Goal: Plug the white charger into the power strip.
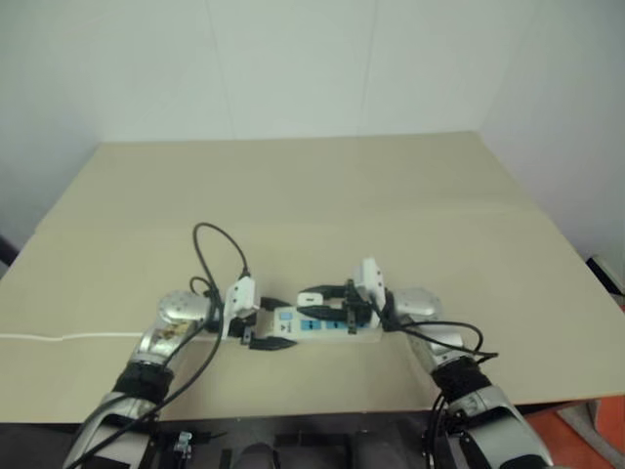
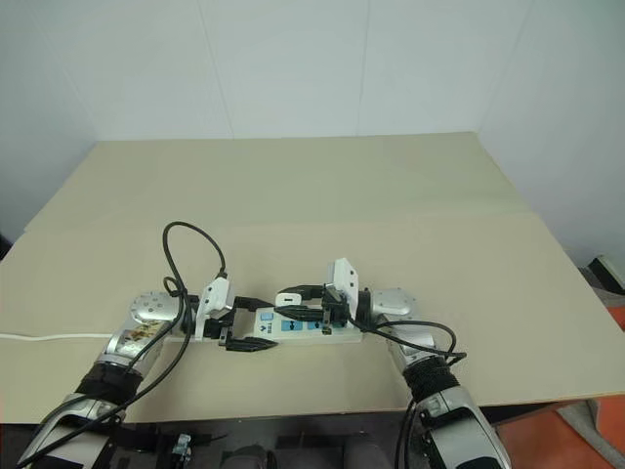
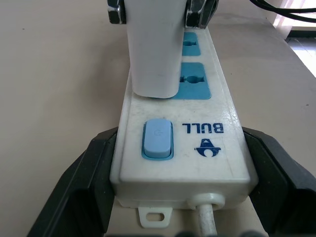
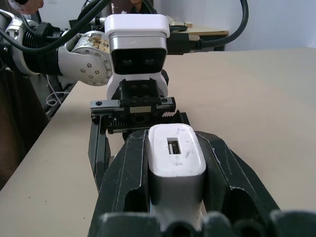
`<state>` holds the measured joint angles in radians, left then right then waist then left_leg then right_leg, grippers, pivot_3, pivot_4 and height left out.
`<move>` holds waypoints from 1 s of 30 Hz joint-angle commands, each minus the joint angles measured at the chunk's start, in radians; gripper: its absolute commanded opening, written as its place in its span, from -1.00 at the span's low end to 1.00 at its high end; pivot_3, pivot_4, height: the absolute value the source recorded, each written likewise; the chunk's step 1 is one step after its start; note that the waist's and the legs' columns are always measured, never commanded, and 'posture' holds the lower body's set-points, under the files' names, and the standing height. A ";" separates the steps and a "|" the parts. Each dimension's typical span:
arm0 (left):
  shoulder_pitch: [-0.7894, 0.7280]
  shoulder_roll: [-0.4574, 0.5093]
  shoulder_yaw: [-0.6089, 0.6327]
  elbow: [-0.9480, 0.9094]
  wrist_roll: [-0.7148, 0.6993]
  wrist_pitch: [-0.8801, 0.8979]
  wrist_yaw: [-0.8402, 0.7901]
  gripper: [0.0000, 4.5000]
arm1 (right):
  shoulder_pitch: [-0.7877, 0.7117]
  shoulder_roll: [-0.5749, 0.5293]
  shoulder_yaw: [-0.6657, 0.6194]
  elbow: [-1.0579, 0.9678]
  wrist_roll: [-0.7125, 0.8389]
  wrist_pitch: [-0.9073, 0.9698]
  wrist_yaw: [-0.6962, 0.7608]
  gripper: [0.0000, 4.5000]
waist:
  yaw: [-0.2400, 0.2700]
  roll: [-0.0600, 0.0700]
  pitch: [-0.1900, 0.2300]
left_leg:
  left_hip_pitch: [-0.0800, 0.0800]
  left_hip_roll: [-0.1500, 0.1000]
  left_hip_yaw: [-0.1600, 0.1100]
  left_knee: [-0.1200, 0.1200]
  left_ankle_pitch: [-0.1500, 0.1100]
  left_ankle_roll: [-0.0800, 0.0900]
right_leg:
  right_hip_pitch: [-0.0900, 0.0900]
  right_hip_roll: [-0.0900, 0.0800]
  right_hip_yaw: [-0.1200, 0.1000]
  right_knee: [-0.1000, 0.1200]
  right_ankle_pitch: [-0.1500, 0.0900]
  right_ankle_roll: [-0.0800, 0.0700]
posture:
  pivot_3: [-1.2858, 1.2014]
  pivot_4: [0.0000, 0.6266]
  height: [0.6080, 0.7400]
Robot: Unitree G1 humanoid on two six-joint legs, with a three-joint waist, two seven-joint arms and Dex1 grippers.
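Observation:
The power strip point(image 1: 291, 324) lies near the table's front edge, a long white bar with blue sockets and a blue switch point(image 3: 157, 138). My left gripper point(image 1: 269, 330) is shut on its switch end, one finger point(image 3: 79, 173) on each long side. The white charger point(image 3: 153, 49) stands upright on the strip over the socket nearest the switch. Its base meets the strip's face and its prongs are hidden. My right gripper point(image 4: 173, 140) is shut on the charger point(image 4: 176, 165), reaching in from the right. Two blue sockets point(image 3: 195, 81) beyond the charger are uncovered.
The strip's thin white cord point(image 1: 59, 337) runs left along the tan table point(image 1: 322, 205) to its edge. A black cable point(image 1: 220, 244) loops up from my left wrist. White walls stand behind the table, and the floor drops off at the right.

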<state>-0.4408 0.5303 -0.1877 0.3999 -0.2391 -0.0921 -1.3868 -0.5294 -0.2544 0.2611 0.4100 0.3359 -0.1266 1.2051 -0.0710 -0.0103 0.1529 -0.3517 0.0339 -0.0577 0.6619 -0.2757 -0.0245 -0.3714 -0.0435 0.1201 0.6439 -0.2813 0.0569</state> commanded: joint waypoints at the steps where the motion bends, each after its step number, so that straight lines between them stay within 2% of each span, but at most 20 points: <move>1: 0.018 0.017 -0.022 0.026 0.031 -0.006 -0.022 0.45 | 0.043 -0.019 0.023 0.088 -0.073 0.030 -0.005 -0.50 | 0.000 0.000 0.000 | 0.000 0.000 0.000 0.000 0.000 0.000 | 0.000 0.000 0.000 0.000 0.000 0.000 | 0.03 -0.52 1.00; 13: 0.019 0.021 -0.024 0.043 0.032 -0.024 -0.025 0.45 | 0.078 -0.101 -0.008 0.139 -0.088 0.012 0.011 -0.50 | 0.002 0.000 -0.001 | 0.000 0.000 0.000 0.000 0.000 0.000 | 0.000 0.000 0.000 -0.001 0.000 0.000 | 0.03 -0.52 1.00; 22: 0.012 0.013 -0.030 0.051 0.034 -0.029 -0.021 0.45 | 0.059 -0.074 0.009 0.120 -0.084 0.028 0.002 -0.50 | 0.003 -0.001 -0.001 | 0.000 0.000 0.000 0.000 0.000 0.000 | 0.001 0.000 0.000 -0.002 0.000 0.000 | 0.03 -0.52 1.00; 30: 0.017 0.008 -0.031 0.044 0.034 -0.025 -0.016 0.45 | 0.067 -0.063 0.012 0.092 -0.081 0.048 0.003 0.65 | 0.003 -0.004 -0.003 | 0.000 0.000 -0.001 0.000 0.000 0.000 | 0.001 0.000 -0.001 -0.002 0.000 0.000 | 0.03 -0.52 1.00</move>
<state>-0.4499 0.5215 -0.1983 0.4230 -0.2402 -0.1266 -1.3894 -0.5163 -0.2968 0.2551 0.4385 0.3143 -0.1315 1.2151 -0.0683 -0.0143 0.1494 -0.3517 0.0341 -0.0583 0.6615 -0.2758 -0.0245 -0.3703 -0.0436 0.1195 0.6419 -0.2813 0.0569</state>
